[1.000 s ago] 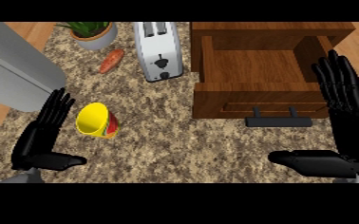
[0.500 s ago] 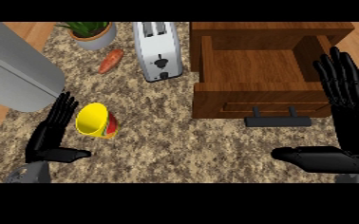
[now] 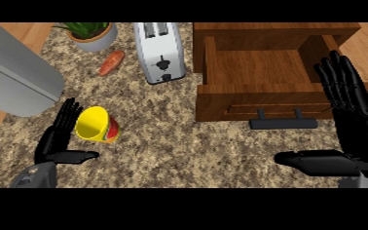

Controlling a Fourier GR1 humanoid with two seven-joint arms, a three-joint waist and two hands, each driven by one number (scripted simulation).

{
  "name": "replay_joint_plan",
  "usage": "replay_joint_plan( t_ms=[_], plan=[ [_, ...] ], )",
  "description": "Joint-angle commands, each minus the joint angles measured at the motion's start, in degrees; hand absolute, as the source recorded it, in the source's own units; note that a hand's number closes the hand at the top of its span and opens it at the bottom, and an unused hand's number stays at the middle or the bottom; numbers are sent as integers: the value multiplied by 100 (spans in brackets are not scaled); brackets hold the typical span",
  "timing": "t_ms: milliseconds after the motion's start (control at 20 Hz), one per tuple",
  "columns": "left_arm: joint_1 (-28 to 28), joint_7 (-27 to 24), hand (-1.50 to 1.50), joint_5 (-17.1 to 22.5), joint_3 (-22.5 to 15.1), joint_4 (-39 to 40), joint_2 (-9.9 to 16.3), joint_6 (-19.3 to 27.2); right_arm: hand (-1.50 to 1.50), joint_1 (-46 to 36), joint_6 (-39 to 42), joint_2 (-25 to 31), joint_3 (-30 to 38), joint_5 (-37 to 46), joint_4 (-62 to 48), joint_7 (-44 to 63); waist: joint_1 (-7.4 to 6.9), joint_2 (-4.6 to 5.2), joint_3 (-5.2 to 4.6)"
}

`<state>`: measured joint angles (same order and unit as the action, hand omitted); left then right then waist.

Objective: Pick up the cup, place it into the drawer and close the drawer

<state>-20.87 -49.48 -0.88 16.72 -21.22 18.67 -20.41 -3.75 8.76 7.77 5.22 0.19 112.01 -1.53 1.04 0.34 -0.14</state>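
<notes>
A yellow cup (image 3: 95, 124) with a red and green band stands upright on the speckled counter at the left, its mouth facing up. My left hand (image 3: 57, 140) is open just left of the cup, fingers straight and close to its rim, thumb pointing right below it. The wooden drawer (image 3: 262, 73) stands pulled open at the upper right, its inside bare, with a black handle (image 3: 283, 124) on its front. My right hand (image 3: 345, 107) is open at the right edge beside the drawer, fingers up, thumb stretched left.
A silver toaster (image 3: 161, 52) stands left of the drawer. A carrot (image 3: 111, 63) and a potted plant (image 3: 92, 33) lie at the back left. A grey appliance (image 3: 23, 80) fills the left edge.
My left hand has moved right, toward the cup, and now stands beside it. The right hand has barely shifted. Cup and drawer have not moved.
</notes>
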Motion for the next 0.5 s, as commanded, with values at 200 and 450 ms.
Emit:
replay_joint_plan(
  t_ms=[200, 450],
  plan=[
    [-280, -1008, -150, -213, -83, 690, -74, -204, -150, -84, -122, -206, -183, 165, -196, -73, 6, 15, -6],
    [-363, -1165, -150, -299, -125, 884, -62, -168, -150, -385, 7, 27, 46, -25, -204, 140, 19, 24, -9]
  ],
)
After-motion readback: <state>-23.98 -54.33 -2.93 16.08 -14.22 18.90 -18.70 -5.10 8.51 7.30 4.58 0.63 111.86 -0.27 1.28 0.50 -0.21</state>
